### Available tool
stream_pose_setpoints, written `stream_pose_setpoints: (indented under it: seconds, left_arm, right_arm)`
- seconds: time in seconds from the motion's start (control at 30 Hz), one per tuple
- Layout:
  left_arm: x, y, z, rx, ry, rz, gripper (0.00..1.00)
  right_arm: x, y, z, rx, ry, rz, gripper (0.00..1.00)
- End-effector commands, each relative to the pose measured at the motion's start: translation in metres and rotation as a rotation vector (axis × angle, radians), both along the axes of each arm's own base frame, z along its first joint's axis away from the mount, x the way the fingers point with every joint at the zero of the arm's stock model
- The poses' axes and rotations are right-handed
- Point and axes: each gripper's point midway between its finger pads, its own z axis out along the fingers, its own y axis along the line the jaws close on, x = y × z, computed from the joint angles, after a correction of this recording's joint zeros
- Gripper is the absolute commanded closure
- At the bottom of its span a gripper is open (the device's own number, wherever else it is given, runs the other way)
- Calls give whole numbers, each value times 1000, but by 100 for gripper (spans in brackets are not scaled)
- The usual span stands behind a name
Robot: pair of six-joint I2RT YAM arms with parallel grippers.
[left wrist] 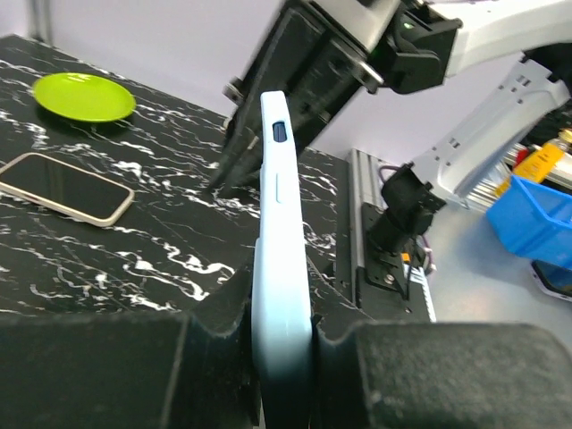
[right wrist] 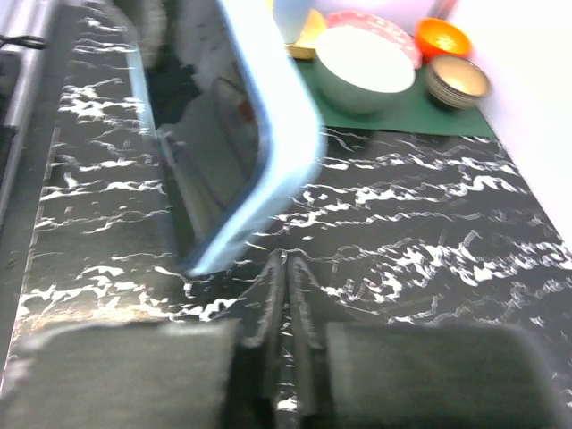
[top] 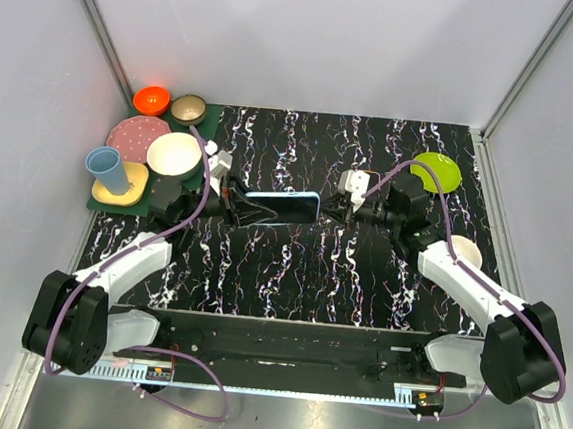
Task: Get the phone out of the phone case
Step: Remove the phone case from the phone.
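Pale-blue phone case (left wrist: 281,232), dark phone (top: 285,208) inside, centre of the top view — left gripper (top: 247,211) clamped on its left end, right gripper (top: 328,216) jaws pressed together, empty, just beside its right end.

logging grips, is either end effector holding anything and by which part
Left end effector clamps the light blue phone case by one short end; right end effector is shut, empty.
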Motion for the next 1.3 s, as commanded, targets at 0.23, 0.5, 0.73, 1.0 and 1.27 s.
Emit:
stream_pose_setpoints:
  seconds: [0.23,0.5,0.73,1.0,1.27]
  left_arm:
    - [-15,-3,33,-34,-147,-62,100]
    - [-7,1,34,-41,-158,-5,100]
    - [-1,6,35,-46,-160,33,100]
    - [0,8,36,-48,-164,43,100]
    - [0,10,38,-52,-171,55,100]
  right_arm:
    - [42,-10,34,56,-97,-219,71]
    - [61,-29,61,101,-23,-376,60]
    - [51,-23,66,146,75,-310,44]
    - [55,-30,86,247,120,-329,27]
    - [36,-31,102,333,222,-222,19]
